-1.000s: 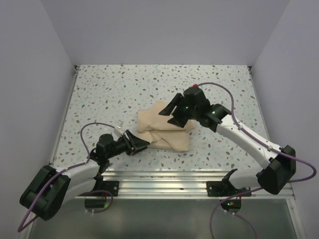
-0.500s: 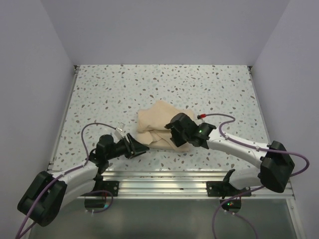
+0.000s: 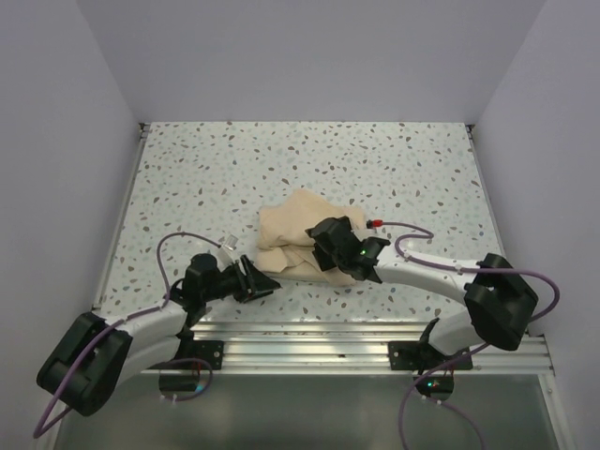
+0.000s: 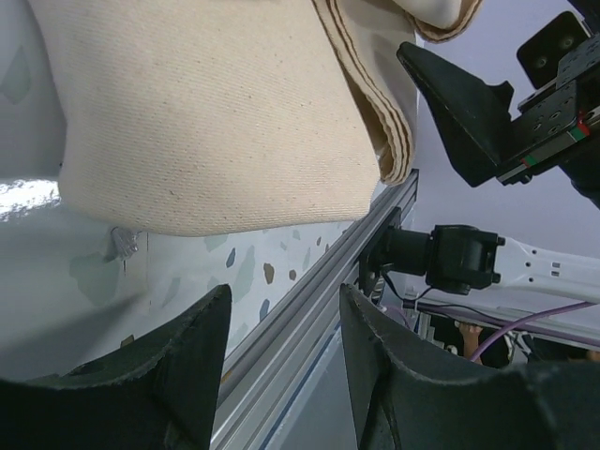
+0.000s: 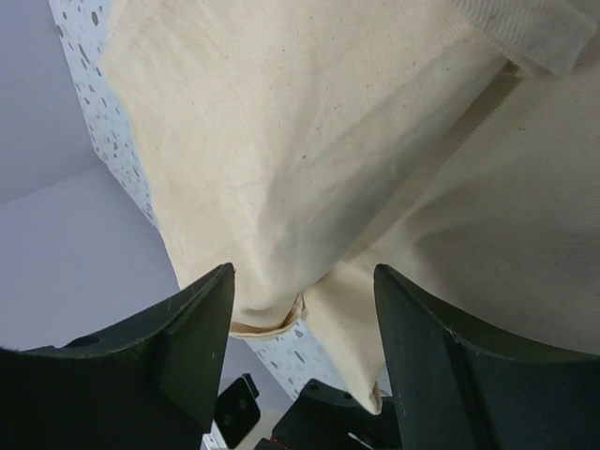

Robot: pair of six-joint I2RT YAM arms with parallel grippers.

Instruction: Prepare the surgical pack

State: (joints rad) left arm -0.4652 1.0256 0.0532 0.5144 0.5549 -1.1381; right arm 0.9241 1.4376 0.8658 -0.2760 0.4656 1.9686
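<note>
Both pairs of jaws stand spread, and neither pinches anything. The left gripper [image 3: 264, 281] lies low, just beside the near left edge of the surgical pack [image 3: 292, 223]. The right gripper [image 3: 330, 246] is low over the pack's near right part. The pack is a folded tan cloth bundle on a white speckled table [image 3: 234, 169]. Nearer than the pack runs a metal rail [image 3: 309, 333]. Plain pale walls [image 3: 309, 56] close the other three sides.
</note>
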